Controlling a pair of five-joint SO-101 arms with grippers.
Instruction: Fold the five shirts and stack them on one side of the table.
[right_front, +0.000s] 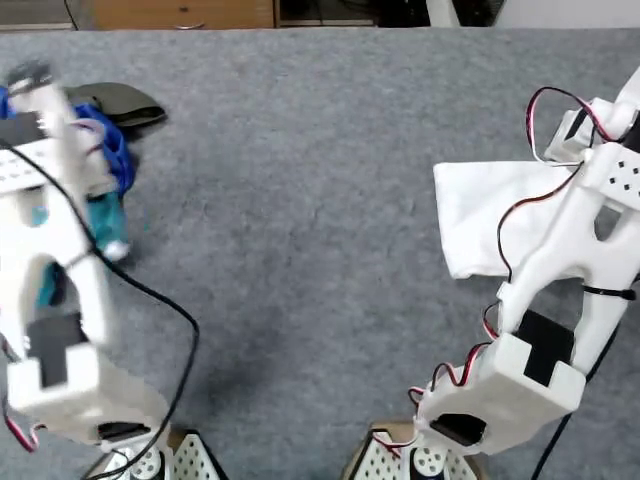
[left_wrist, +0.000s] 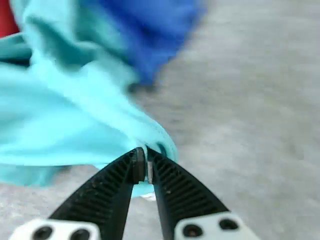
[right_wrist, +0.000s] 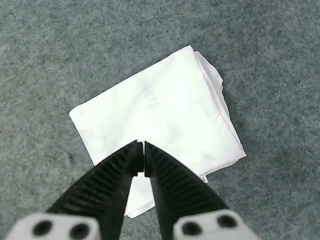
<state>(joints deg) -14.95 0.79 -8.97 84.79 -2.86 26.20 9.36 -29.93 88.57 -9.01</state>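
Note:
My left gripper (left_wrist: 142, 167) is shut on the edge of a teal shirt (left_wrist: 60, 115), which hangs bunched from its fingertips. A blue shirt (left_wrist: 150, 35) lies crumpled just behind it, and a bit of red cloth (left_wrist: 6, 17) shows beside that. In the high view the teal shirt (right_front: 104, 212) and blue shirt (right_front: 112, 150) sit under the left arm at the table's left edge, with a dark shirt (right_front: 125, 100) behind them. A folded white shirt (right_wrist: 165, 110) lies flat at the right (right_front: 490, 215). My right gripper (right_wrist: 141, 152) hovers over it, shut, holding nothing.
Grey felt (right_front: 300, 220) covers the table, with open room across the middle between the two arms. The arms' bases stand at the near edge. A wooden cabinet (right_front: 180, 12) runs behind the far edge.

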